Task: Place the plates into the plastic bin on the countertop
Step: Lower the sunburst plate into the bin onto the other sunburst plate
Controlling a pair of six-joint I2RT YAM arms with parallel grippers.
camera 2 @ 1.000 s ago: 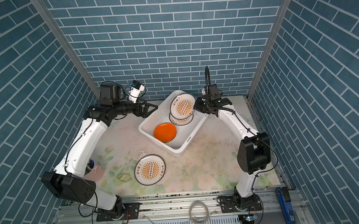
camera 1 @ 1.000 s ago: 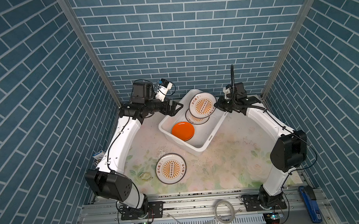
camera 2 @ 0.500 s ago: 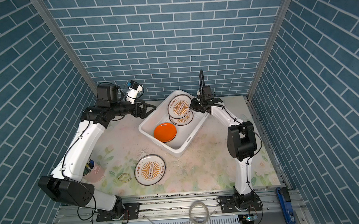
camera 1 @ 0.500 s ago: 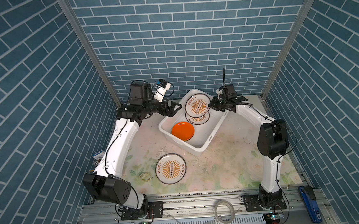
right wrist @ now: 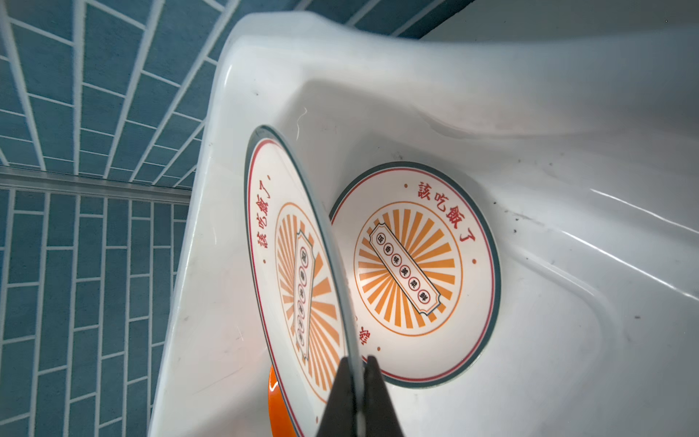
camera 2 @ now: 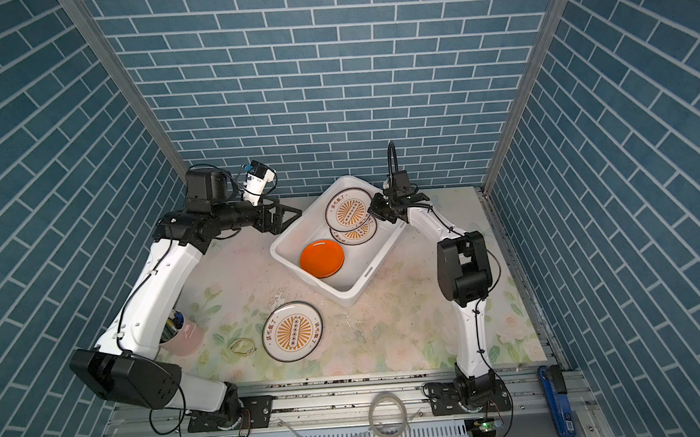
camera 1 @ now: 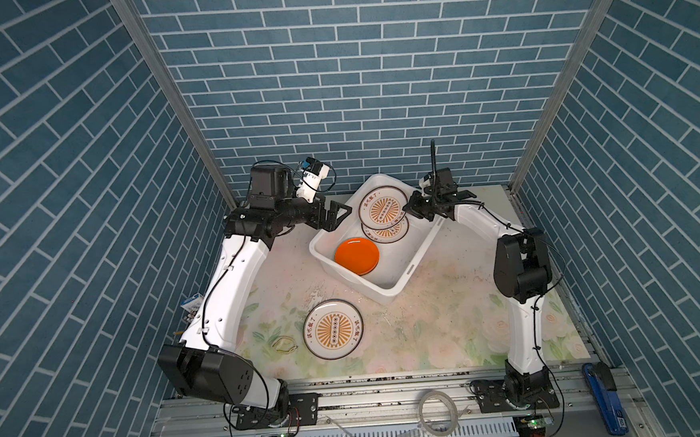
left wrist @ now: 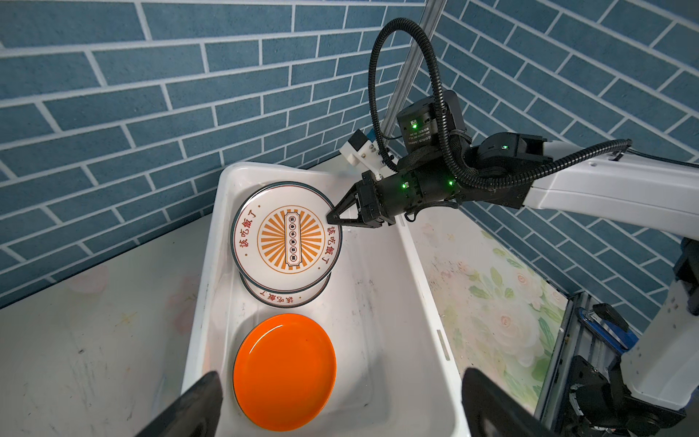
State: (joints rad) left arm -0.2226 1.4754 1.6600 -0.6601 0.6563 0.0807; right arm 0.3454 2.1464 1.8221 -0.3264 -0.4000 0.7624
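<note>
My right gripper (camera 1: 407, 207) (right wrist: 357, 363) is shut on the rim of a sunburst plate (camera 1: 382, 208) (right wrist: 295, 265), held tilted over the far end of the white plastic bin (camera 1: 386, 288). Under it a second sunburst plate (camera 2: 357, 235) (right wrist: 416, 272) lies on the bin floor. An orange plate (camera 1: 357, 255) (left wrist: 284, 372) lies at the bin's near end. A third sunburst plate (camera 1: 333, 328) rests flat on the flowered countertop (camera 1: 429, 318) in front of the bin. My left gripper (camera 1: 340, 218) (left wrist: 340, 405) hangs open and empty at the bin's left rim.
A pink cup with pens (camera 2: 182, 336) stands under the left arm. A yellow rubber band (camera 1: 284, 343) lies left of the plate on the countertop. Blue brick walls close in on three sides. A blue tool (camera 1: 605, 395) and a coiled cable (camera 1: 437, 412) lie on the front rail.
My right gripper has carried the sunburst plate leftward, further over the bin, and its elbow has folded in. The left arm has barely moved.
</note>
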